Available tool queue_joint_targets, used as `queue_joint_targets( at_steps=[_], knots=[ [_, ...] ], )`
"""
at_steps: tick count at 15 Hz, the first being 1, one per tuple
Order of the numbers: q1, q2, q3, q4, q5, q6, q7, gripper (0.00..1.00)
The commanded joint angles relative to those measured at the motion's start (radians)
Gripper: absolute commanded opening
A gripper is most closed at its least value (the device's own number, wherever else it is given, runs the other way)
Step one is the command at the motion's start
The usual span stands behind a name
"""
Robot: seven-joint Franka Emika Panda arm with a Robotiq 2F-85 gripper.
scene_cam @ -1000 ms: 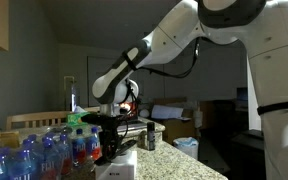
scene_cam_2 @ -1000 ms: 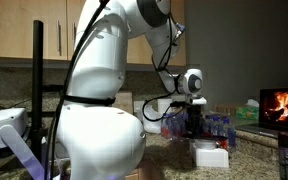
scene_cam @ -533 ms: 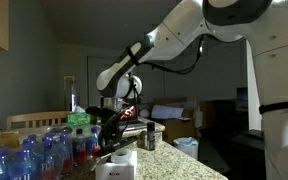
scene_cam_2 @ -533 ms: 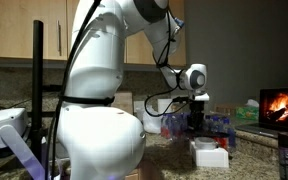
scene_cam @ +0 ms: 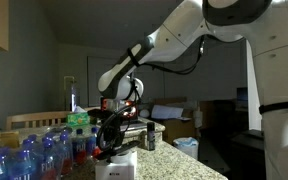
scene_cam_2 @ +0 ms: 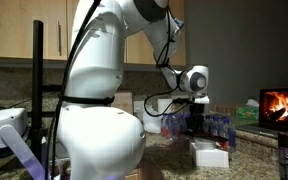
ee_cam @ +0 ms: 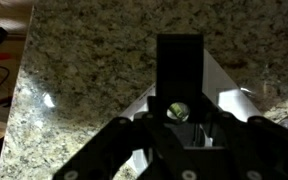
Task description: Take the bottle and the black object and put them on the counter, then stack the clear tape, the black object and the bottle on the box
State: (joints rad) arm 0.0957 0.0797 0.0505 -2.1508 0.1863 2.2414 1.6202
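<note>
A robot gripper (scene_cam: 111, 140) hangs just above a small white rectangular box (scene_cam: 120, 167) on a speckled granite counter (ee_cam: 79, 70). In the wrist view, a squat black object (ee_cam: 179, 68) stands between the gripper's fingers, over the box. The fingers most likely clamp it. A slim dark bottle (scene_cam: 151, 139) stands upright on the counter, just right of the box.

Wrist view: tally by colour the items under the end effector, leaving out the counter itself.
Black: 1, the black object
White: 1, the box
Total: 2
</note>
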Motion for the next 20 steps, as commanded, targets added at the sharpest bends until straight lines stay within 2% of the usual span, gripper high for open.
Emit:
queue_joint_targets(
  at_steps=[1, 20],
  knots=[
    [-0.018, -0.041, -0.006, -0.061, 0.051, 0.018, -0.039, 0.18],
    [-0.014, -0.009, -0.016, -0.009, 0.023, -0.014, -0.022, 0.18]
  ],
)
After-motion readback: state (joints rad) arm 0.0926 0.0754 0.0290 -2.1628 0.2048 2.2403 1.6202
